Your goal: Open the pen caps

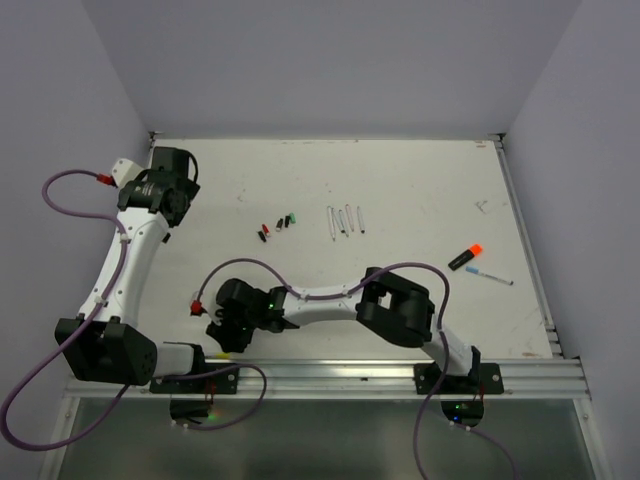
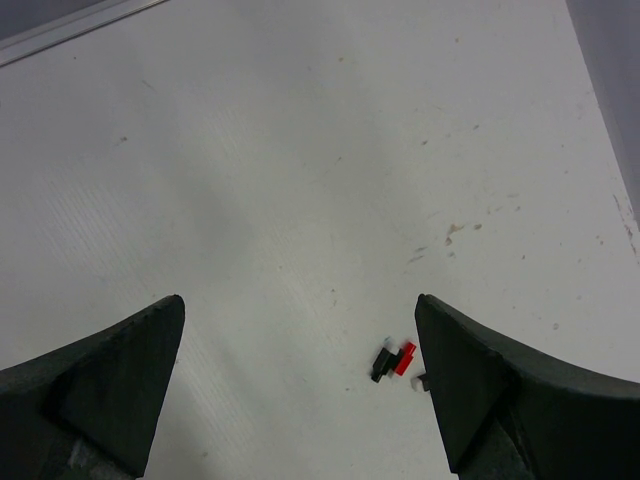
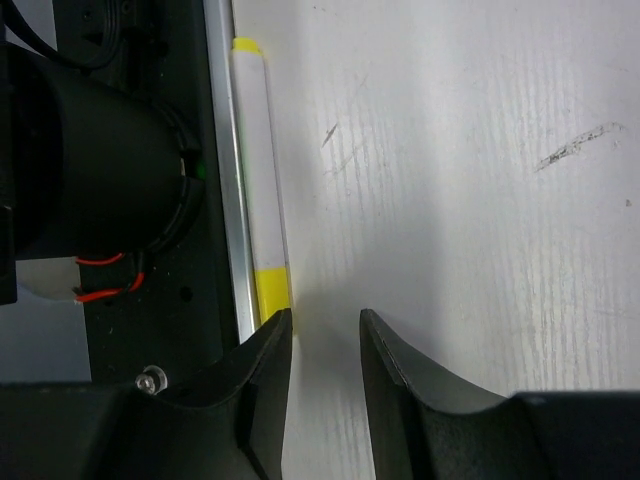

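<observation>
We see two caps (image 2: 392, 360), one black and one red, lying together on the tabletop (image 2: 300, 150). They appear in the gap between the left fingers (image 2: 110, 380), close to the inner edge of one. These fingers stand wide apart and hold nothing. The right fingers (image 3: 420, 400) are narrowly parted and empty. A white pen (image 3: 262, 200) with yellow bands lies just beside one fingertip, along the rail (image 3: 228, 200).
</observation>
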`<state>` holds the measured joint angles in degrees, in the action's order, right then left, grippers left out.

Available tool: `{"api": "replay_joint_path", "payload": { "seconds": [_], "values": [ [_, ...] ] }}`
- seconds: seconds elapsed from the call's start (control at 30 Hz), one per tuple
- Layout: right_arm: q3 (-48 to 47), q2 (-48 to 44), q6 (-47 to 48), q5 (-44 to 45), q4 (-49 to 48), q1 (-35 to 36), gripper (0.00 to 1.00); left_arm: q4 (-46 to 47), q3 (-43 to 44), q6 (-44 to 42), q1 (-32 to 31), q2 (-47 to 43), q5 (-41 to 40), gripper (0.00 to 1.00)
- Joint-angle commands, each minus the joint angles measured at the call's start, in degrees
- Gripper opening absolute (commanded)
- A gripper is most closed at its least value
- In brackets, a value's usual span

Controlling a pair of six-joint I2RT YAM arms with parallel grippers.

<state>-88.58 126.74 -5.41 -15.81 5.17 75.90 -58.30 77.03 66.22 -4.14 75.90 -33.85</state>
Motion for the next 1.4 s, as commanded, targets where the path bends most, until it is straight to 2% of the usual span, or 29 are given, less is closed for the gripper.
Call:
{"api": "replay_joint_path", "payload": {
  "seconds": [0.0, 0.1, 0.27, 0.4, 0.57, 0.7, 0.83, 1.37],
  "values": [
    [2.69, -2.81, -0.21, 2.45, -2.61, 0.74, 0.37, 2.05, 0.22, -0.12, 0.45, -0.22, -0.87, 1.00],
    [5.68, -5.79, -1.26, 3.42, -4.82, 0.74, 0.37, 2.40, -0.30, -0.39, 0.45, -0.05, -0.61, 1.00],
    [9.21, -9.75, -3.38, 2.99, -9.91, 0.74, 0.31, 2.58, -0.83, -0.65, 0.45, 0.04, -0.26, 1.00],
    [8.07, -9.41, -3.91, -3.24, -9.65, 0.74, 0.28, 2.84, -1.27, -0.91, 0.45, 0.04, -0.08, 1.00],
    [6.66, -7.21, -4.26, -6.59, -10.53, 0.65, 0.26, 2.84, -1.19, -0.91, 0.45, -0.05, 0.36, 1.00],
    [7.27, -7.21, -7.15, -9.31, -13.16, 0.74, 0.12, 2.76, -1.18, -1.00, 0.45, -0.57, 0.10, 1.00],
    [7.19, -6.59, -9.88, -12.48, -15.80, 0.74, 0.02, 3.02, -1.36, -1.26, 0.45, -0.49, -0.08, 1.00],
    [3.41, 0.09, -13.49, -15.65, -18.18, 0.65, 0.00, 3.11, -1.45, -1.79, 0.45, -0.75, 0.98, 1.00]
  ]
}}
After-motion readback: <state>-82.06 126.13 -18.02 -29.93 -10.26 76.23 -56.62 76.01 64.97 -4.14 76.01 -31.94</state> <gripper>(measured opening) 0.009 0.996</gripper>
